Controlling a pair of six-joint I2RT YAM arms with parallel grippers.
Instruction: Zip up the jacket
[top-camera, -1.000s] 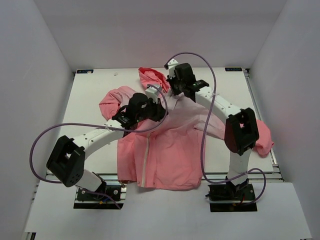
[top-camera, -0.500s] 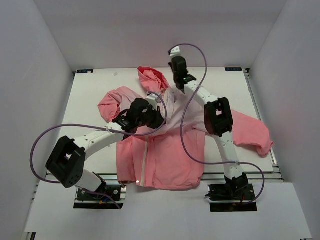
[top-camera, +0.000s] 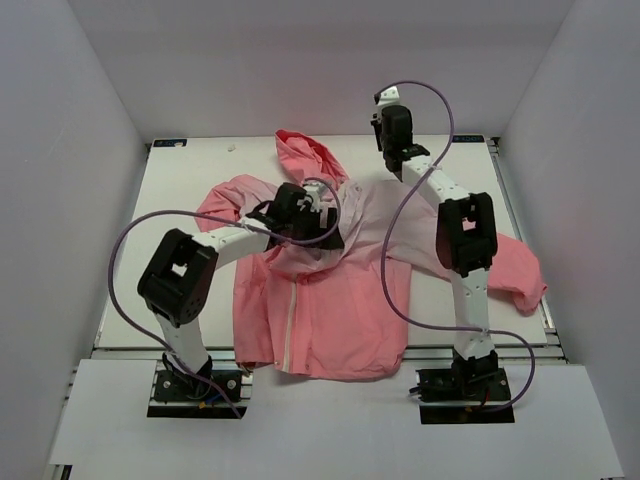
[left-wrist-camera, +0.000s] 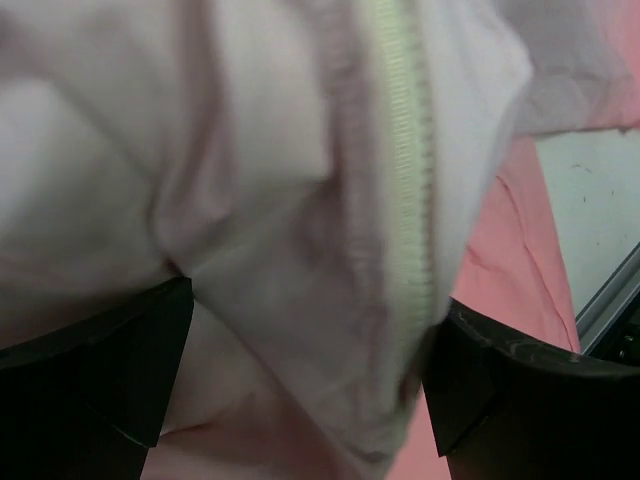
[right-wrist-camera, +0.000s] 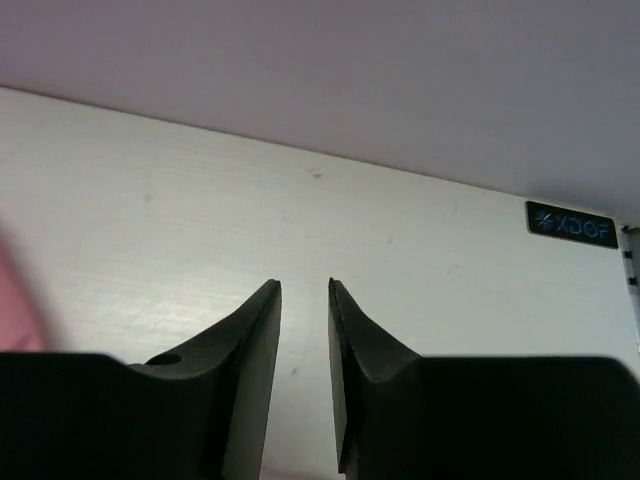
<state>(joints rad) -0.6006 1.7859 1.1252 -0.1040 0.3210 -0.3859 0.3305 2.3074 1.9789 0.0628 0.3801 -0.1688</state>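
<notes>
The pink jacket (top-camera: 335, 300) lies spread on the table, hood (top-camera: 305, 155) toward the back, its whitish zipper (top-camera: 290, 320) running down the lower front. My left gripper (top-camera: 320, 222) hovers over the pale upper chest. In the left wrist view it (left-wrist-camera: 310, 370) is open wide, and a fold of pale fabric with the zipper tape (left-wrist-camera: 405, 200) bulges between its black fingers (left-wrist-camera: 90, 380). My right gripper (top-camera: 392, 128) is raised near the back edge, off the jacket. In the right wrist view it (right-wrist-camera: 305, 285) stands slightly open and holds nothing.
One sleeve (top-camera: 512, 272) stretches to the right under the right arm, the other (top-camera: 225, 205) is bunched at the left. White enclosure walls surround the table (top-camera: 180, 260). Purple cables loop from both arms. A small label (right-wrist-camera: 570, 225) marks the far table edge.
Both grippers have opened and let go of the jacket. The right gripper has moved away from the collar, back and to the right. The left arm's elbow has drawn in.
</notes>
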